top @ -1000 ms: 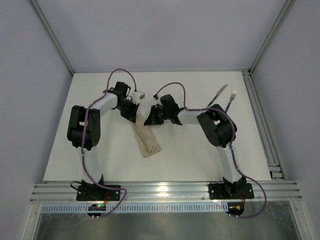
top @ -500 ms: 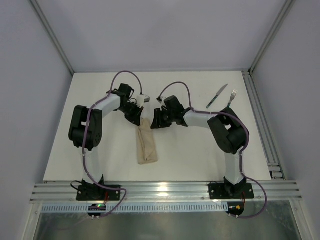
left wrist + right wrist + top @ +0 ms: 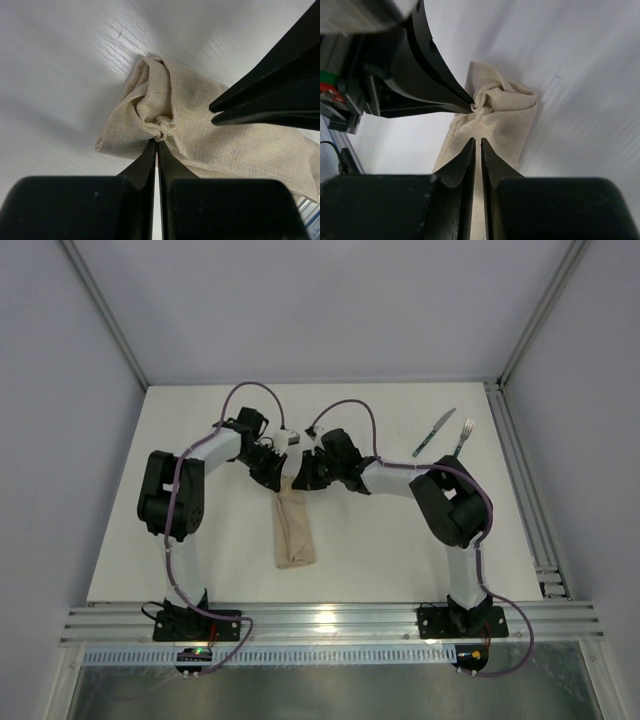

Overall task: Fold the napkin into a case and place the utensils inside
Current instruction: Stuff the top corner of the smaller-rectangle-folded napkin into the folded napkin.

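The beige napkin [image 3: 294,531] lies as a narrow oblong case on the table, its far end lifted between both grippers. My left gripper [image 3: 158,141] is shut on a small bunched pinch of that end of the napkin [image 3: 200,135]. My right gripper [image 3: 475,141] hangs just over the napkin [image 3: 510,112], jaws together but for a thin slit, nothing between them. Its fingers [image 3: 270,90] show across from the left one. The utensils lie at the far right: knife [image 3: 433,433] and fork [image 3: 462,438], apart from both grippers.
A raised aluminium rail [image 3: 515,470] runs along the table's right edge, just beyond the fork. Another rail [image 3: 330,620] crosses the near edge by the arm bases. Grey walls close in the back and sides.
The napkin has swung from slanted to straight, pointing at the near edge. My right gripper opened, shut again and rose a little. The left grip is unchanged.
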Robot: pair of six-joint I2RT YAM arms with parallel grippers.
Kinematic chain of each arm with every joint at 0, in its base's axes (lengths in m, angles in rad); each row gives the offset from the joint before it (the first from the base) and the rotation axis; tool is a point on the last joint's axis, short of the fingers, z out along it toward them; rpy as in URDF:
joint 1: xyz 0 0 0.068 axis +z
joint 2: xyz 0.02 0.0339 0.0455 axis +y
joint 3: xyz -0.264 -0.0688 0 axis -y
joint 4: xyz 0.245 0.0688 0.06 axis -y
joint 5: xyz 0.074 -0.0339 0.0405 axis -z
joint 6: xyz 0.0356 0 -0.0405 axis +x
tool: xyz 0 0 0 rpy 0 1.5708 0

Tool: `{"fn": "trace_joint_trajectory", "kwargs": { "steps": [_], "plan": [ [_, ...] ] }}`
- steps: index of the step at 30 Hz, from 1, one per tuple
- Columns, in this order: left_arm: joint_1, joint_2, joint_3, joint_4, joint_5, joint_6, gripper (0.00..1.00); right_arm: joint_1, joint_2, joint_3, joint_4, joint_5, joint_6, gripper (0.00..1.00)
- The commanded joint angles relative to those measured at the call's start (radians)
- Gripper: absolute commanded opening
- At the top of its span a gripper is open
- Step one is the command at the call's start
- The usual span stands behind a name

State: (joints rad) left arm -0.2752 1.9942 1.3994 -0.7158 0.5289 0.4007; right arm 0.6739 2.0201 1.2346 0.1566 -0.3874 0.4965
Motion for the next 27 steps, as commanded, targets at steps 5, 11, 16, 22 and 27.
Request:
{"fn": "trace_joint_trajectory", "kwargs": {
  "steps": [5, 11, 16, 22, 27],
  "plan": [
    [-0.002, -0.037, 0.003, -0.007, 0.013, 0.001, 0.00, 0.012, 0.136, 0.129, 0.090, -0.120, 0.125, 0.11],
    [-0.001, -0.037, 0.016, -0.020, -0.015, 0.009, 0.18, 0.012, 0.210, 0.155, 0.106, -0.116, 0.163, 0.10],
    [0.007, -0.089, 0.035, -0.043, -0.058, 0.004, 0.29, 0.009, 0.195, 0.120, 0.135, -0.081, 0.180, 0.10],
    [0.011, -0.147, 0.036, -0.082, -0.160, -0.019, 0.31, 0.009, 0.187, 0.103, 0.179, -0.087, 0.201, 0.10],
    [0.005, -0.101, 0.010, -0.079, -0.162, -0.019, 0.32, 0.009, 0.175, 0.098, 0.190, -0.088, 0.206, 0.11]
  ]
}}
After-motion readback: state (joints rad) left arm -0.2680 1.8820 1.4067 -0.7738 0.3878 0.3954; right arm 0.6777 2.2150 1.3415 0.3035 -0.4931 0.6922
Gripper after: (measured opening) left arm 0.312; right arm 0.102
